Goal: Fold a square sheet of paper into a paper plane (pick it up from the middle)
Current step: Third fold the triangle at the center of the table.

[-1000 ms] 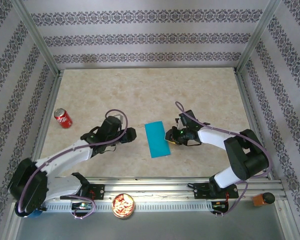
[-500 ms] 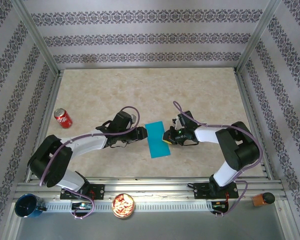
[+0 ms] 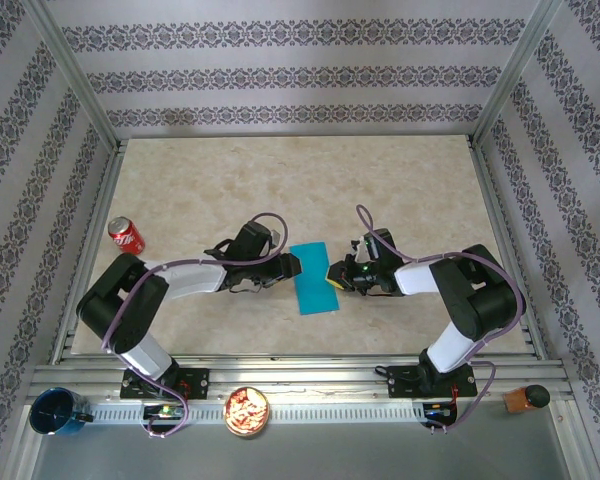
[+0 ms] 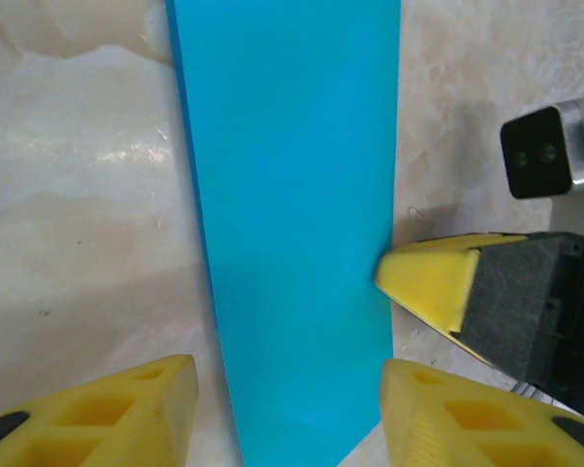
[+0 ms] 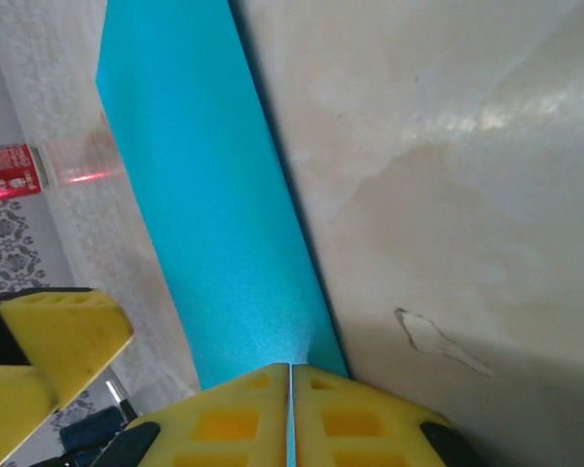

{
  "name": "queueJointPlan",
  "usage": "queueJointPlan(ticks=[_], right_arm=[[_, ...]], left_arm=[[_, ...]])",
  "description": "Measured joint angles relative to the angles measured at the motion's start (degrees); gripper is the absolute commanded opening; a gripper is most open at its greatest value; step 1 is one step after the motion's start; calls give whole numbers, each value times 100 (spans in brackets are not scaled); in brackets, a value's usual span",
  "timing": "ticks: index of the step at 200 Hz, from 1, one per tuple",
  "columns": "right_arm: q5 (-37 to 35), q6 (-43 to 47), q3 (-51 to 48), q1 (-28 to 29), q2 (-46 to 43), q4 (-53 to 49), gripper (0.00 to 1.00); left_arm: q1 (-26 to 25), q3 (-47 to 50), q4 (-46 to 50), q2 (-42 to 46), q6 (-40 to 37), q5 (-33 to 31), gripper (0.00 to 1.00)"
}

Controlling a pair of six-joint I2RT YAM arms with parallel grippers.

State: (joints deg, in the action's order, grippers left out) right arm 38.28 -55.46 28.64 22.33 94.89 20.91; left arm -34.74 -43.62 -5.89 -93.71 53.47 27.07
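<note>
One paper [image 5: 209, 195] edge sits inside the right pincer [image 5: 291, 375].

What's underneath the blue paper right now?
The blue paper lies on the marbled tabletop; whatever is directly beneath it is covered. The right claw pinches one edge.

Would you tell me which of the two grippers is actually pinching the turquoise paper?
The right gripper: its yellow fingers are closed together on the edge of the turquoise paper, whereas the left gripper stands open, its fingers either side of the paper's end.
</note>
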Motion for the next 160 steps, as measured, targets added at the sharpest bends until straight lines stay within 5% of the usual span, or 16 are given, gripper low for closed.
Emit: queueJointPlan(ticks=[160], right_arm=[[-28,-122,-26,0,4,59,10]], left_arm=[[-2,-94,-345,-422,407,15,44]])
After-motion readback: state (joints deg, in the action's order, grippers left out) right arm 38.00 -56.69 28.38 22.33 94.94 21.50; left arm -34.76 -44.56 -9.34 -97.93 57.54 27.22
